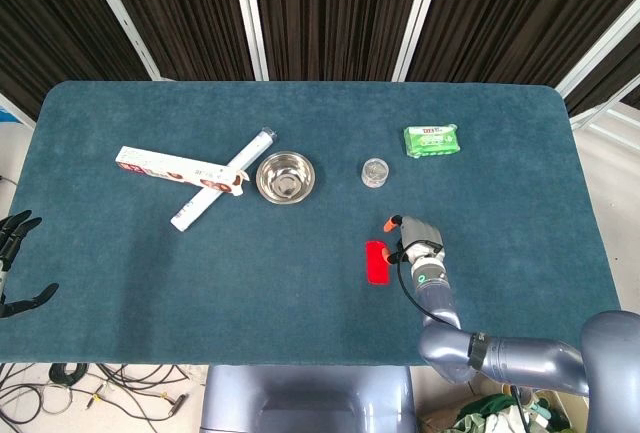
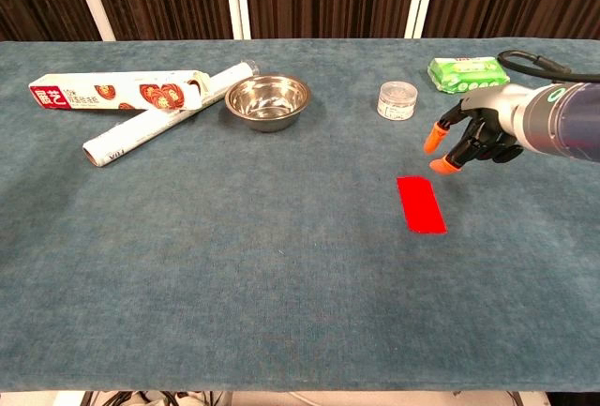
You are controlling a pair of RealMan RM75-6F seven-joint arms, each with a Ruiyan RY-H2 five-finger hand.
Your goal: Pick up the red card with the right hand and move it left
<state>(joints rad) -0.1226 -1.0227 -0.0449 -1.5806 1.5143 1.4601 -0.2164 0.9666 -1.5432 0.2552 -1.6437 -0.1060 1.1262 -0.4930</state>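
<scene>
Right hand (image 2: 473,136) poised just right of the red card (image 2: 421,203), fingers apart, holding nothing

Even, bright overhead light, both views sharp. Soft faint shadows only. Glare inside steel bowl (image 2: 268,101) (well left of right hand's fingers (image 2: 438,134)). Dark curtains behind underexposed. Slight wide-angle bowing at table (image 1: 300,303) edges.

The long box (image 2: 117,91) left of the steel bowl (image 2: 268,99) carries print too small to read.
</scene>
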